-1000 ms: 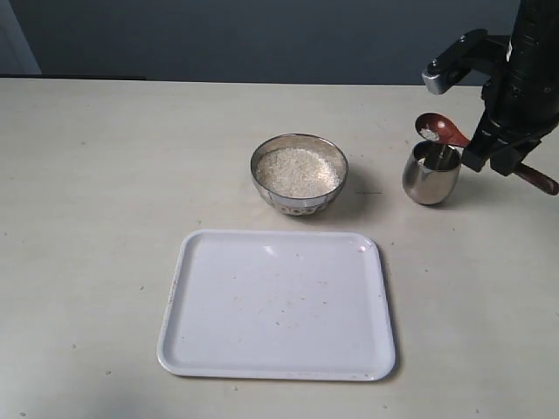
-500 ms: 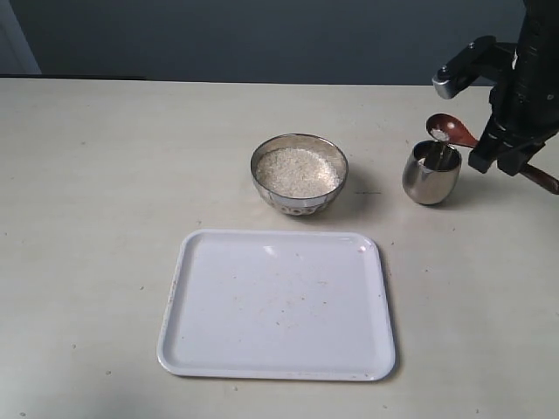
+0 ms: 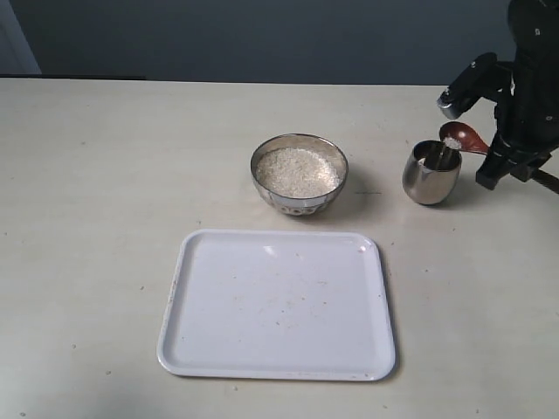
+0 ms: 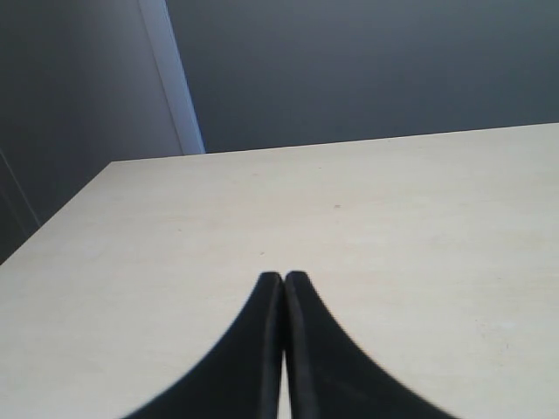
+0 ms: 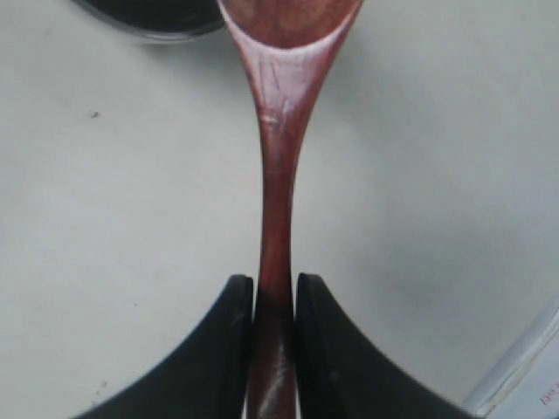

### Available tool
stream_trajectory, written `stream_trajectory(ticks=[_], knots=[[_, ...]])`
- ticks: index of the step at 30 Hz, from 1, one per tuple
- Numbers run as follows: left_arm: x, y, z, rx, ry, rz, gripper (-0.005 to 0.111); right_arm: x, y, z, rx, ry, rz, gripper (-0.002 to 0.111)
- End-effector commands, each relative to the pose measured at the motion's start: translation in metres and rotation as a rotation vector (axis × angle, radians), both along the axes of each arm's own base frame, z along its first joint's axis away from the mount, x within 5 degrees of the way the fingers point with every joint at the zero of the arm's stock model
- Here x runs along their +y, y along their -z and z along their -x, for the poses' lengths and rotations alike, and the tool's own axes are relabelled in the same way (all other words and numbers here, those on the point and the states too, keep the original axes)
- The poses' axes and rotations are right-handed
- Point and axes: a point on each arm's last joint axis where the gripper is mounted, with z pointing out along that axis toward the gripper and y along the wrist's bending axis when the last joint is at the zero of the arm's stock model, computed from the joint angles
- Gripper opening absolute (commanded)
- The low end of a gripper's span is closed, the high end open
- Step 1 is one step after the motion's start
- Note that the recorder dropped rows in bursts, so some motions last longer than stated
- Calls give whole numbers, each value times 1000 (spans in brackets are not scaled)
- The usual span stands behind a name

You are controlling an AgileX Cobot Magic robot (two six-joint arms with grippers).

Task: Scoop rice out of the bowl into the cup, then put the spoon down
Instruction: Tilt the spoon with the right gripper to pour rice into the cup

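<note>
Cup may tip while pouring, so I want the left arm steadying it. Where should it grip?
Probably the cup rim on the side facing the bowl, pinched from above. It stands upright, mouth open; the rounded, shiny body would likely slip from a side pinch, and the spoon hangs over the opposite rim.

Bowl [image 3: 297, 204] behind tray [image 3: 276, 305]; cup [image 3: 430, 182] right of bowl.
</note>
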Motion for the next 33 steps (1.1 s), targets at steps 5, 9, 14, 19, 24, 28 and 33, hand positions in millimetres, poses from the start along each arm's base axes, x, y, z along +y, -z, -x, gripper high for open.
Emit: stream_trajectory(ticks=[5,9,14,19,24,28,33], knots=[[-1,-2,0,-19,7,10,0,18,8,7,-89,-67,90,-1],[-1,-2,0,-19,7,10,0,21,11,10,-153,-67,157,-1],[-1,-2,0,-19,7,10,0,27,12,13,-173,-86,180,-1],[-1,-2,0,-19,7,10,0,29,11,12,-205,-77,198,-1],[-1,-2,0,-19,7,10,0,28,11,12,-203,-74,202,-1],[-1,-2,0,-19,7,10,0,27,10,12,-215,-56,207,-1],[-1,-2,0,-19,7,10,0,27,9,11,-224,-50,215,-1]])
